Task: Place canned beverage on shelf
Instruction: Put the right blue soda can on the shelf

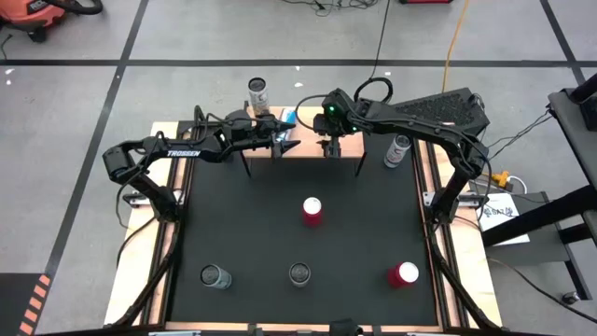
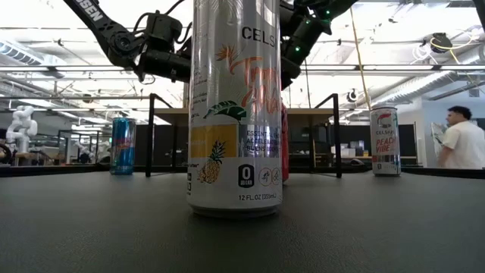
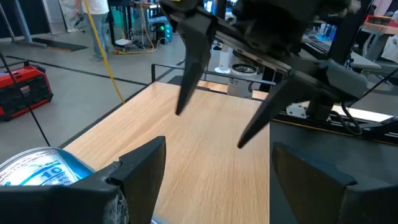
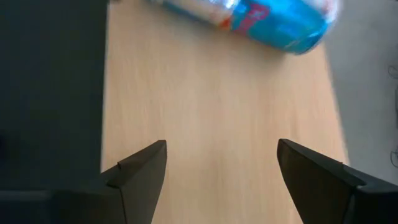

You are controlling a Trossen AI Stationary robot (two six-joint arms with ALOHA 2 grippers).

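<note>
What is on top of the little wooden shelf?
A blue can lies on the light-wood shelf. Both grippers hang over it, open, so the high view hides much of the board.

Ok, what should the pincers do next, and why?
Probably draw the left pincer back from the light-wood shelf on black legs. It and the right pincer hang open and empty above the board, the blue can is already there, and a red can waits on the black mat.

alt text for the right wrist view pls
Looking down on the light-wood shelf board, with the right claw open and empty over bare wood. A blue and silver beverage can shows at the board's far end, and the black mat runs along one side.
</note>
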